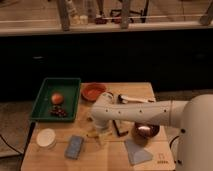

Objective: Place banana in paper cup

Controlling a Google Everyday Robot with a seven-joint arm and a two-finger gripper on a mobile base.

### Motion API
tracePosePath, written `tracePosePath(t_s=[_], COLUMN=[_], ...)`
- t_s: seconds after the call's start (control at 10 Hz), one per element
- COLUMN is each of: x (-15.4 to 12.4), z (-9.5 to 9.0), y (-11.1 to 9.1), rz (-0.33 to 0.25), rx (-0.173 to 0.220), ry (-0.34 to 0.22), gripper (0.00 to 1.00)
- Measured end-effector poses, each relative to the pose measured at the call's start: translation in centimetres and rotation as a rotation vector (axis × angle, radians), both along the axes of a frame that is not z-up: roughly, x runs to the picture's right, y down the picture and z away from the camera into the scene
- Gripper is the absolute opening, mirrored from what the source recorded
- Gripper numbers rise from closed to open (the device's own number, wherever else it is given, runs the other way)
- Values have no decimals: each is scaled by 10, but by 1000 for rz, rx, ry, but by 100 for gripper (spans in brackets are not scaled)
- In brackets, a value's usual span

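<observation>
Hanging over the banana (94, 134) on the worktop (102, 161), the hand (99, 126); grip I cannot tell; paper cup (46, 138) well apart.

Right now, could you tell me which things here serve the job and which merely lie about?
Job: banana, paper cup, gripper down by the banana.
Lying about: green tray, orange fruit, red-orange bowl, brown bowl, blue item, grey cloth.
</observation>
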State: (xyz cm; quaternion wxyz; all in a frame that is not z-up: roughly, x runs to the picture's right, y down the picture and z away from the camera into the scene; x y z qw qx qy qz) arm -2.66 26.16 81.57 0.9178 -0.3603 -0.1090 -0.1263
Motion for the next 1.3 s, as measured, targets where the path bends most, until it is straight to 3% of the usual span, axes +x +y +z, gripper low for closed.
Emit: tracePosePath(t_s=[0.2, 0.9, 1.3], x=[1, 0, 3], z=[8, -1, -11], y=[10, 1, 3], rz=[1, -2, -18], rx=[-26, -26, -21], ry=[7, 5, 8], gripper=[71, 4, 0])
